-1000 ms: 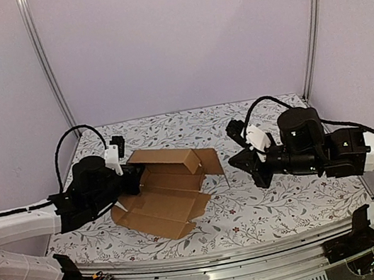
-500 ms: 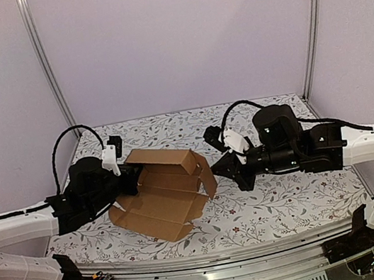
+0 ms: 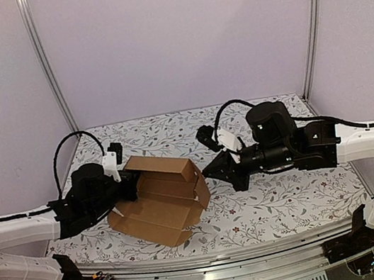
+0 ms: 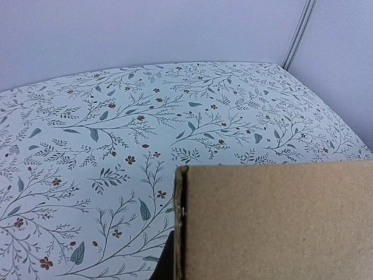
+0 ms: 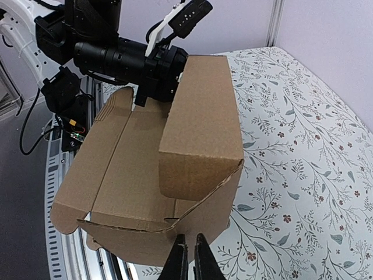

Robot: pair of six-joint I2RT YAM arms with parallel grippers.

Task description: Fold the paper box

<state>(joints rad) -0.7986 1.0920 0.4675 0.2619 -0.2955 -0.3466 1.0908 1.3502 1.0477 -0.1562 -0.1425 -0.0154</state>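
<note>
Right wrist view: the right gripper [image 5: 188,256] has its jaws slightly apart, tips at the foot of the raised end flap [image 5: 213,220] of the paper box [image 5: 131,169]; whether they touch it I cannot tell. The box lies straight ahead, its long axis running away from these jaws toward the left gripper [image 5: 158,74], which looks clamped on the far end of the tall rear wall. It sits left of centre on the worktop [image 5: 291,175]. One box, two grippers; the right one, empty, seems best placed for the flap.
</note>
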